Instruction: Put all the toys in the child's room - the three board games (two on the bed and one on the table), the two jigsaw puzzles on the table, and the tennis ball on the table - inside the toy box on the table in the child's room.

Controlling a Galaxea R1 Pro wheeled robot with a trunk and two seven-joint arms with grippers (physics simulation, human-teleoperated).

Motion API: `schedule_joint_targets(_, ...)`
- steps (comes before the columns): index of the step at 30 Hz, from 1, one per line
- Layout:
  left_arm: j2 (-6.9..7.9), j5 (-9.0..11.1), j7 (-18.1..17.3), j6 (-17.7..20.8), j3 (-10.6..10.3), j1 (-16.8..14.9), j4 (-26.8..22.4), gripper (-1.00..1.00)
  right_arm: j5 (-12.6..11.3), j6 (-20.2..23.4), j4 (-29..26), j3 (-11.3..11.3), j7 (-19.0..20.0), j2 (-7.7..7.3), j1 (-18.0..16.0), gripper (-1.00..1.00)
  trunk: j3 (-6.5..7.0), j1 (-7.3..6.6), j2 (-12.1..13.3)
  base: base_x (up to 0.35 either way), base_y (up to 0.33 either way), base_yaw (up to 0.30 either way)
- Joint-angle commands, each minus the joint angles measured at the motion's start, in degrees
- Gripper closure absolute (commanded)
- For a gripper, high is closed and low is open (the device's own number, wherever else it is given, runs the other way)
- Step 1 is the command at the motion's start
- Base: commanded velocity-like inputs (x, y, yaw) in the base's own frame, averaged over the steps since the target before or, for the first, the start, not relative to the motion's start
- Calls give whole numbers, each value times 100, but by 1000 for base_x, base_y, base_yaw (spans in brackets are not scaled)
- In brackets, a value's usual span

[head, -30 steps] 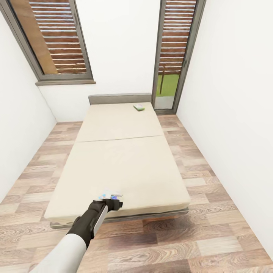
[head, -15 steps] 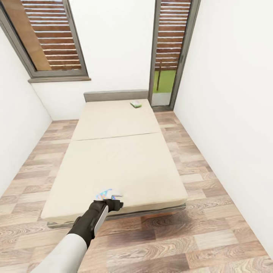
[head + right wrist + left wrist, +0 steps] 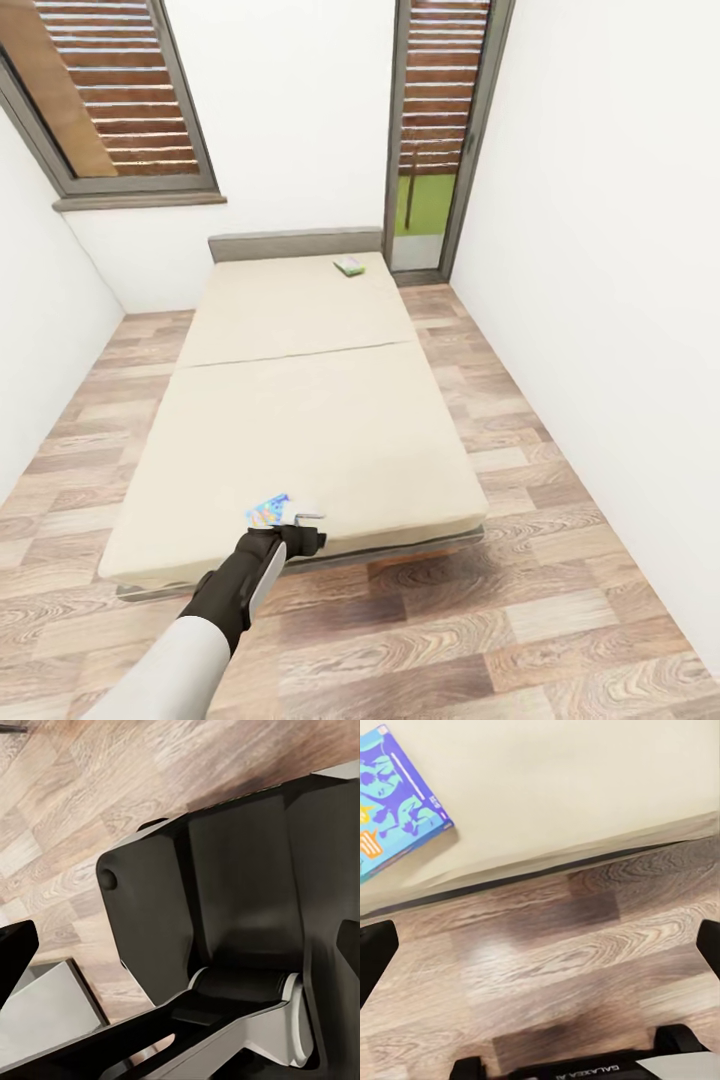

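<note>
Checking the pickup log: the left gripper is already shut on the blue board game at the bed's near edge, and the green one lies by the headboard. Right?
Not quite. The left gripper is open and empty; the left wrist view shows the blue board game lying flat on the bed. The green one does lie by the headboard.

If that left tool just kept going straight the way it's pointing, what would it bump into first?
Probably the wood-plank floor just short of the beige mattress's near edge. The left wrist view looks between the spread fingers at bare boards. The blue board game box lies off to one side. Depth is uncertain.
</note>
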Motion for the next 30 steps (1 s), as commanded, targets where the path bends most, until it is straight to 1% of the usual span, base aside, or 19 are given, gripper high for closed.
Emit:
schedule_joint_targets(1,-3,3,5,30,-8,-2,-10,-100,-37,-29,8,48,15,0,-4,-100,-18,3,-10,0,0,-79)
schedule_joint_targets(7,-25,3,2,26,-14,-2,-10,-100,-33,-26,8,48,15,-2,-4,-100,-75,3,-10,0,0,-79)
schedule_joint_targets(15,-15,3,5,20,12,-2,-10,-100,-32,-31,8,53,15,5,-4,-100,-150,3,-10,0,2,-79)
schedule_joint_targets(21,-3,3,16,17,26,-2,-11,-100,-38,-53,8,62,-3,14,-4,-100,-204,3,-10,0,96,-59)
schedule_joint_targets(30,-2,3,18,8,18,-2,-11,-100,-58,-68,-16,45,-11,12,-4,-100,-224,3,-10,0,19,-9)
